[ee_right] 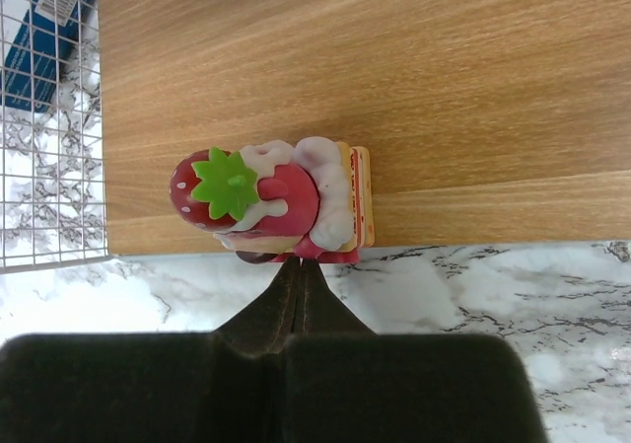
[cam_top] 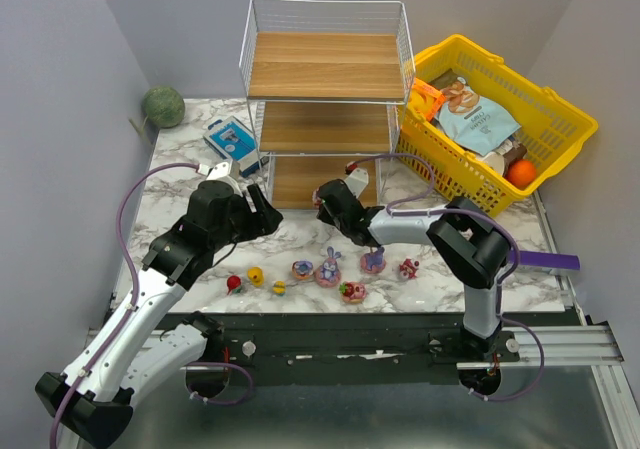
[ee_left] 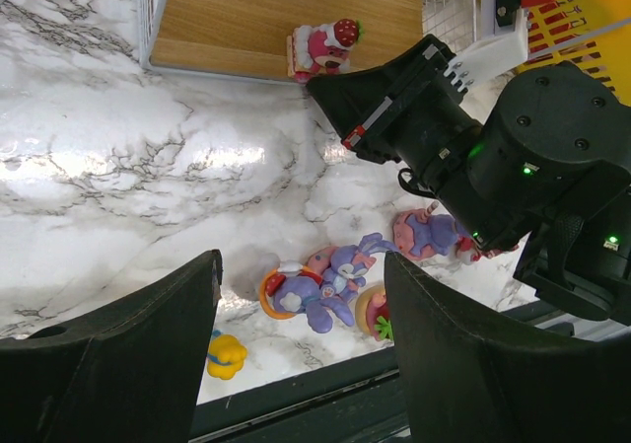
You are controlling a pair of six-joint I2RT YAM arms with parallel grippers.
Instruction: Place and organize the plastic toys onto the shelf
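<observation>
Strawberry-cake toy (ee_right: 271, 201) sits at the lip of the shelf's lowest board (ee_right: 414, 88), 12 o'clock from the right gripper (ee_right: 299, 275), whose jaws are pressed together. A skewed nudge could tip it off the edge. The left gripper (ee_left: 301, 280) hangs spread.

The left arm (cam_top: 150, 299) rises from its base at the near left corner and leans forward and inward. The left hand (cam_top: 268, 212) points ahead and down, its two dark fingers (ee_left: 148, 344) spread apart with nothing between them. The right arm (cam_top: 470, 259) bends sharply at the elbow and stretches leftward across the middle, held low. The right hand (cam_top: 328, 197) has its fingers (ee_right: 296, 295) pressed flat together into one narrow tip
</observation>
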